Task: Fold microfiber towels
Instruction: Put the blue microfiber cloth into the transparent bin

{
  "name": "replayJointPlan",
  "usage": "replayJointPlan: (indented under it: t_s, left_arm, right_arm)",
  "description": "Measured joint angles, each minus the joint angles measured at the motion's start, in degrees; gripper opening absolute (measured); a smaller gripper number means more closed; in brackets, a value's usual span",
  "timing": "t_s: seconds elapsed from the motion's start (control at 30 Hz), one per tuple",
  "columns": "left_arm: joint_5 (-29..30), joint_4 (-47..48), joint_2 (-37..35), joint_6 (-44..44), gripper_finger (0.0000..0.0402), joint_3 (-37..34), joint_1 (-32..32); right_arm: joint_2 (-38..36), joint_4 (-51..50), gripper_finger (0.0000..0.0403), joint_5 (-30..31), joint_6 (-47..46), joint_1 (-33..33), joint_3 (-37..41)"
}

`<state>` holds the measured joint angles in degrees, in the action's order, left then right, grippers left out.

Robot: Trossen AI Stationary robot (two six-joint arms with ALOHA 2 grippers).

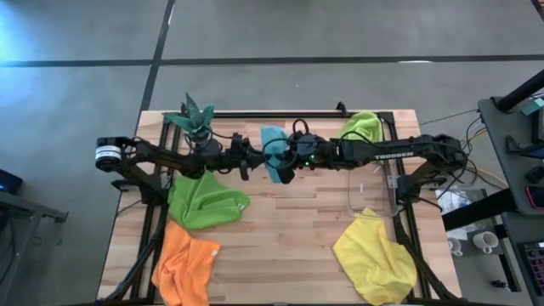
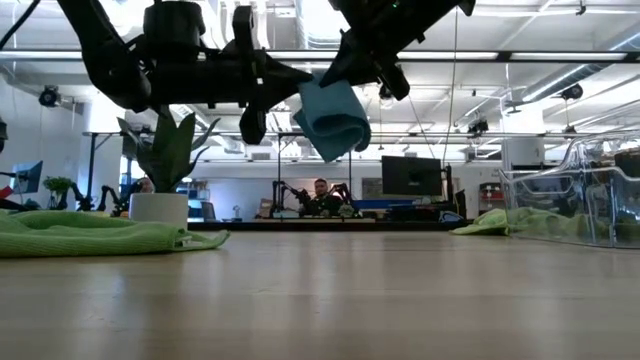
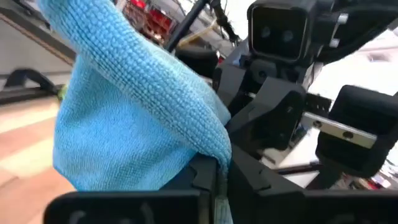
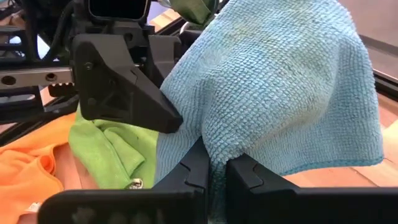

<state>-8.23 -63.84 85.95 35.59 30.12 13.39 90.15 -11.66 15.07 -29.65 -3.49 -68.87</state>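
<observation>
We are holding a soft light-blue microfiber towel [image 1: 273, 153] up in the air above the middle of the pale wooden table [image 1: 289, 246], well clear of its surface. Our left hand [image 1: 252, 161] is pinching one edge of the blue cloth, its dark fingers [image 3: 208, 180] pressed together on the fabric. Our right hand [image 1: 286, 170] is pinching the same cloth from the other side, fingers [image 4: 199, 168] closed on a fold, so the two hands are meeting almost tip to tip. The towel is hanging bunched between them.

On the table, a lime-green towel [image 1: 204, 202] is lying crumpled beneath our left arm, with an orange towel [image 1: 185, 270] just beside it toward the near edge. A yellow towel [image 1: 374, 255] is lying crumpled on the right side.
</observation>
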Motion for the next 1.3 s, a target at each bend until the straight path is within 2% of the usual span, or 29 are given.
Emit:
replayJointPlan:
  t_s: [0.1,0.17,0.23,0.3,0.37,0.43,0.53,0.6,0.73,0.83,1.07,1.13,1.23,1.3]
  left_arm:
    - [-3.19,7.77,-1.72,-0.12,0.0002,1.74,0.77]
    - [-6.55,18.35,-4.22,-2.02,0.0002,4.46,1.87]
    - [-9.15,33.66,-7.23,-6.03,0.0001,8.68,2.79]
    - [-9.57,53.21,-10.48,-12.22,0.0001,14.19,3.60]
    - [-9.25,71.94,-12.14,-18.69,0.0001,20.80,4.12]
    - [-9.03,87.21,-12.42,-23.93,0.0001,26.98,4.35]
    - [-9.43,102.23,-10.85,-30.08,0.0001,35.00,4.24]
    - [-10.12,109.02,-9.25,-33.72,0.0001,38.62,3.41]
    - [-10.97,113.96,-6.56,-44.57,0.0000,41.54,-0.37]
    - [-12.07,114.40,-5.95,-51.92,0.0000,41.96,-4.74]
    - [-12.15,110.38,-5.43,-54.51,0.0000,41.41,-13.09]
    - [-12.12,108.60,-4.64,-54.42,0.0000,41.13,-14.62]
    - [-10.58,106.95,-2.83,-53.73,0.0000,41.08,-15.82]
    - [-9.36,108.20,-1.51,-52.42,0.0000,40.94,-16.02]
  right_arm:
    - [0.00,-1.02,0.0050,-0.05,0.63,0.02,0.03]
    - [0.00,-3.80,0.0078,-0.04,2.26,0.00,-0.60]
    - [0.00,-9.13,0.0110,-0.02,4.83,0.00,-2.44]
    - [-0.14,-17.16,0.0142,0.06,8.92,0.20,-5.53]
    - [-0.38,-23.83,0.0173,0.40,14.91,0.60,-9.10]
    - [-0.56,-25.71,0.0197,1.95,23.38,1.50,-11.78]
    - [-0.60,-22.16,0.0217,2.51,39.40,2.93,-13.32]
    - [-0.50,-15.64,0.0222,0.76,47.10,3.67,-13.15]
    - [-0.52,-0.79,0.0223,-10.11,50.83,3.71,-10.37]
    - [-0.51,4.80,0.0223,-15.30,51.32,3.54,-7.07]
    - [3.30,9.95,0.0223,-20.70,49.12,3.48,-2.16]
    - [5.12,12.23,0.0224,-24.74,46.52,3.46,-2.30]
    - [8.59,12.13,0.0224,-33.89,39.49,2.86,-4.80]
    - [10.07,9.68,0.0224,-34.64,36.24,2.75,-5.50]
